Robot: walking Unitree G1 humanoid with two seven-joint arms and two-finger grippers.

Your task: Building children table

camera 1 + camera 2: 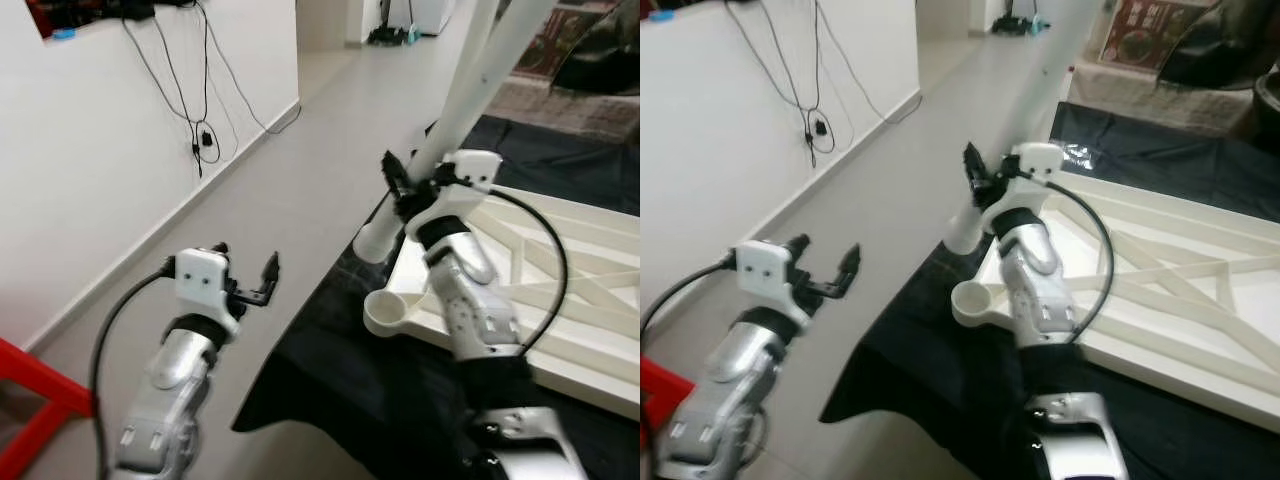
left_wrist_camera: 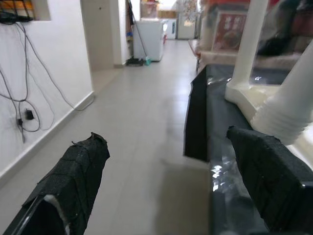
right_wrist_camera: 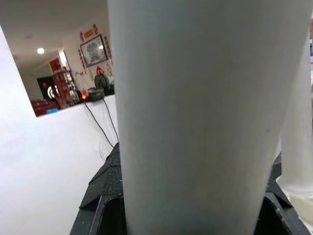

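Note:
A white table top point(image 1: 560, 290) lies upside down on a black cloth point(image 1: 330, 390). Its near corner has an empty round socket point(image 1: 385, 312). My right gripper point(image 1: 405, 188) is shut on a white table leg point(image 1: 470, 90), held tilted, with its threaded lower end point(image 2: 288, 107) just beyond that corner. The leg point(image 3: 195, 122) sits between the black fingers point(image 3: 98, 210) in the right wrist view. A second leg point(image 2: 249, 44) stands upright in a farther corner. My left gripper point(image 1: 247, 258) is open with nothing between its fingers, over the floor left of the cloth.
A white wall point(image 1: 90, 180) with hanging black cables point(image 1: 200, 130) runs along the left. A red frame point(image 1: 30, 400) sits at the lower left. The grey floor point(image 1: 300, 170) leads down a corridor to a white appliance point(image 2: 151, 32). A printed box stands behind the table.

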